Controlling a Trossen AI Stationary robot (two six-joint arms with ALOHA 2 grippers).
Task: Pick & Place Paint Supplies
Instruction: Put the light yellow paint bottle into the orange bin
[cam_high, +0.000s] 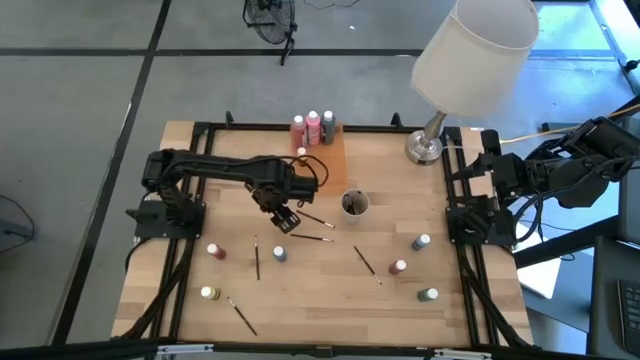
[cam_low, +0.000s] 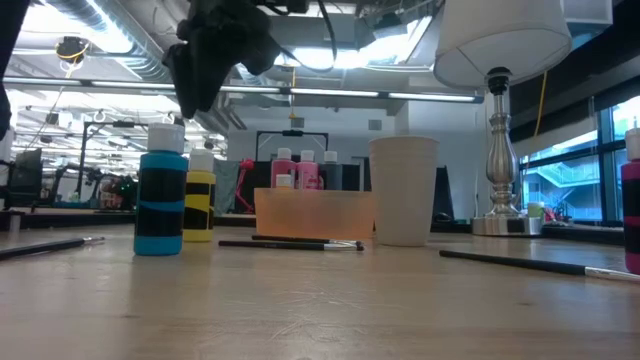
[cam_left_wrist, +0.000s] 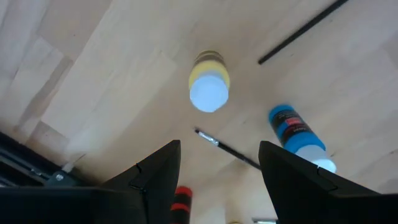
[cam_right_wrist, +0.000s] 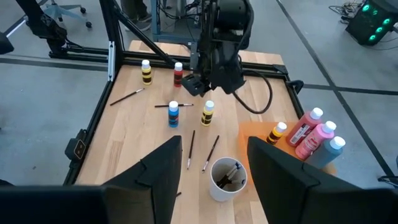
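Pale butcher-block planks (cam_high: 320, 300) carry scattered supplies. We see the left gripper (cam_left_wrist: 217, 163) hanging with fingers spread above a small yellow paint bottle with a white cap (cam_left_wrist: 208, 83), a blue-labelled bottle (cam_left_wrist: 297, 134) close at its four o'clock. Descending off-centre could tip the yellow bottle or knock the blue one, or trap the thin dark paintbrush (cam_left_wrist: 227, 147) between them. Parked at three o'clock, the right gripper (cam_right_wrist: 211, 171) waits, fingers parted.

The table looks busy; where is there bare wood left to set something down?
Free: the near edge between the yellow bottle and the green bottle, and the far left corner of the table. Crowded: around the cup, the orange tray and the left end effector.
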